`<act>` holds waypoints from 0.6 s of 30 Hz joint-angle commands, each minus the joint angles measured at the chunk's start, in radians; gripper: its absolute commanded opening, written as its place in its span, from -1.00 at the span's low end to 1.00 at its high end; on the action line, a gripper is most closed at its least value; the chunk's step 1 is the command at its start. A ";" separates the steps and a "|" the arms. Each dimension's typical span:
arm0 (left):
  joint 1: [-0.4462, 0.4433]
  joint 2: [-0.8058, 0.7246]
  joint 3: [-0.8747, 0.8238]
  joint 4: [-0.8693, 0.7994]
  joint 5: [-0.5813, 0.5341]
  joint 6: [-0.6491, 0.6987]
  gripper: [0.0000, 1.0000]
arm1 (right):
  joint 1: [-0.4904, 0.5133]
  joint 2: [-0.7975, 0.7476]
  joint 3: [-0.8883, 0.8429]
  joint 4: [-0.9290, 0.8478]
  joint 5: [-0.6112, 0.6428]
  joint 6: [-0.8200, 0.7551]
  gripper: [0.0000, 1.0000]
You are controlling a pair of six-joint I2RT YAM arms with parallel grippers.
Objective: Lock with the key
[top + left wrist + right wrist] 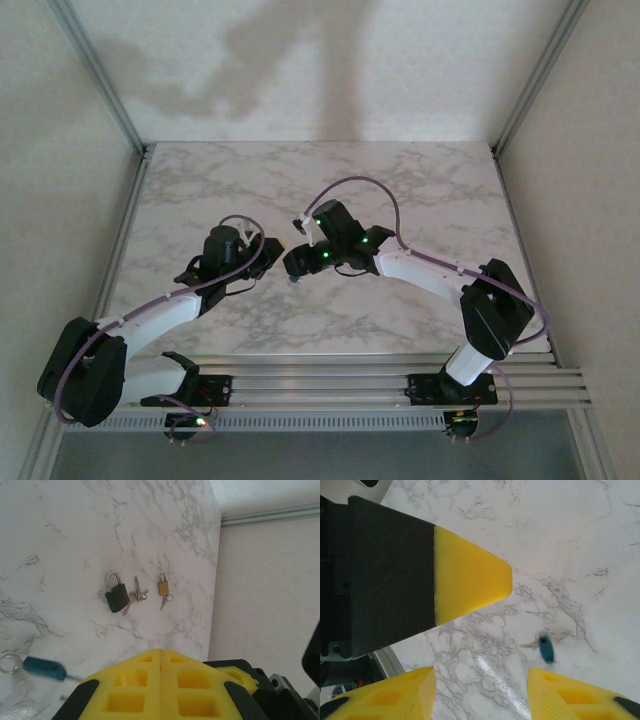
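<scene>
**Key lies on table beside black lock, both claws off it**

Left wrist view: left gripper (160,654) is clenched, its yellow fingers (125,690) pressed together along one seam, nothing seen between them. It hangs above the marble table (60,540).

The key (136,595) lies flat on the table, touching or just beside the right side of the black lock (116,595). It is part of a small silvery bunch; I can't count the pieces. The black lock lies on its side, shackle pointing away from the camera.

The brass lock (163,587) is near, to the right of the key and apart from it, with its own tiny key (165,600) at its lower end. The blue lock (44,667) is in mid-air, well apart at lower left, with a ring (9,663) at its left end.

Right wrist view: right gripper (481,676) is released, with a wide gap between its fingers (405,697) and bare table in the gap. A small blurred blue thing (546,648), likely the blue lock, is in mid-air ahead of it.
</scene>
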 commanded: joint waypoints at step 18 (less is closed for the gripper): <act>0.049 -0.080 -0.022 -0.243 -0.148 0.155 -0.71 | 0.002 0.056 -0.104 0.024 0.223 0.106 0.19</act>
